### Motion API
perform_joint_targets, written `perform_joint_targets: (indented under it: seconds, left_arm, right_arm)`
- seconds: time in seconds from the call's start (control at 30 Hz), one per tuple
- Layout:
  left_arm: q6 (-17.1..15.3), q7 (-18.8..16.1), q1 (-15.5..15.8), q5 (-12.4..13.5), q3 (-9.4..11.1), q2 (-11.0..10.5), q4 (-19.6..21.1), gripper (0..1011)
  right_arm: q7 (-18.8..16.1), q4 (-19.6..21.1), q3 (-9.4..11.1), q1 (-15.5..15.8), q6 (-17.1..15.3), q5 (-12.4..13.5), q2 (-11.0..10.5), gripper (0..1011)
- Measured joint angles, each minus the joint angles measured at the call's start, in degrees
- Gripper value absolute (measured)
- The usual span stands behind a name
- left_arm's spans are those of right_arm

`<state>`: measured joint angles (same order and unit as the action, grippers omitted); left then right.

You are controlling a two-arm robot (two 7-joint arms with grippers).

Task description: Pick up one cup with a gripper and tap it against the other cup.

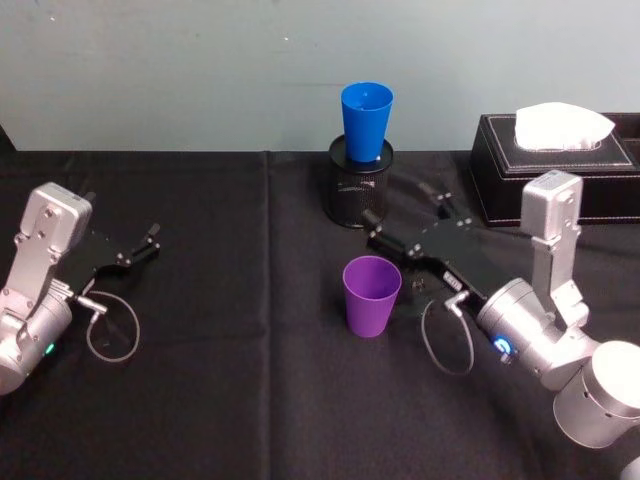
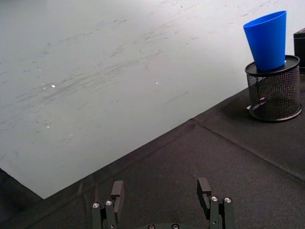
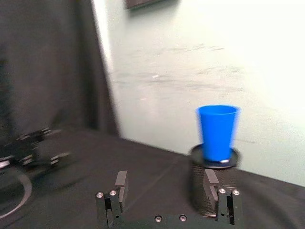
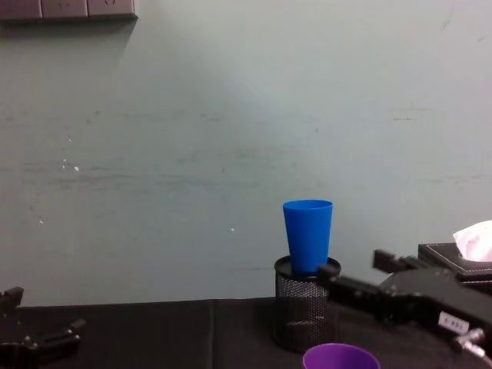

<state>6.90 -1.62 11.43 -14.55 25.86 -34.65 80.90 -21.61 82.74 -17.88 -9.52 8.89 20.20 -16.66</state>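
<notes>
Head view: right jaws spread apart just behind one purple cup on the bench; left jaws apart, parked far left. Chest view: one blue cup stands on the mesh holder.

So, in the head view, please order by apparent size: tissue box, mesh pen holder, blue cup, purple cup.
1. tissue box
2. mesh pen holder
3. blue cup and purple cup: look alike; purple stands nearer the camera, so unranked.
</notes>
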Motion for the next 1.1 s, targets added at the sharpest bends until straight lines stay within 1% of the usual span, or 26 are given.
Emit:
perform_joint_targets:
  seconds: [0.03,0.07,0.1,0.17,0.23,0.27,0.3,0.37,0.4,0.43,0.5,0.57,0.67,1.1]
  left_arm:
    - [0.0,0.0,0.0,0.0,0.0,0.0,0.0,1005]
    - [0.0,0.0,0.0,0.0,0.0,0.0,0.0,1005]
    - [0.0,0.0,0.0,0.0,0.0,0.0,0.0,1005]
    - [0.0,0.0,0.0,0.0,0.0,0.0,0.0,1005]
    - [0.0,0.0,0.0,0.0,0.0,0.0,0.0,1005]
    - [0.0,0.0,0.0,0.0,0.0,0.0,0.0,1005]
    - [0.0,0.0,0.0,0.0,0.0,0.0,0.0,1005]
    - [0.0,0.0,0.0,0.0,0.0,0.0,0.0,1005]
    - [0.0,0.0,0.0,0.0,0.0,0.0,0.0,1005]
    - [0.0,0.0,0.0,0.0,0.0,0.0,0.0,1005]
    - [0.0,0.0,0.0,0.0,0.0,0.0,0.0,1005]
    - [0.0,0.0,0.0,0.0,0.0,0.0,0.0,1005]
    - [0.0,0.0,0.0,0.0,0.0,0.0,0.0,1005]
    - [0.0,0.0,0.0,0.0,0.0,0.0,0.0,1005]
  right_arm:
    - [1.81,0.06,0.77,0.04,-0.12,-0.43,0.56,1003]
    - [1.81,0.06,0.77,0.04,-0.12,-0.43,0.56,1003]
    - [4.12,-0.03,1.61,0.11,-0.41,-1.32,1.19,1003]
    - [6.24,-0.17,2.26,0.22,-0.8,-2.3,1.8,1002]
    - [10.91,-0.68,3.37,0.44,-1.98,-4.78,3.09,1003]
    - [12.14,-0.85,3.54,0.47,-2.3,-5.56,3.4,1003]
    - [12.14,-0.85,3.54,0.47,-2.3,-5.56,3.4,1003]
    - [16.69,-1.99,4.1,0.53,-3.33,-8.54,4.65,1003]
    - [16.69,-1.99,4.1,0.53,-3.33,-8.54,4.65,1002]
    - [18.73,-2.82,4.34,0.5,-3.78,-9.95,5.34,1002]
    - [21.22,-4.4,4.65,0.29,-4.09,-11.7,6.25,1003]
    - [22.38,-5.81,4.91,-0.05,-4.07,-12.68,6.88,1003]
    - [21.88,-7.12,5.26,-0.36,-3.5,-12.56,7.13,1003]
    - [21.74,-6.59,5.05,-0.31,-3.53,-12.5,6.97,1003]
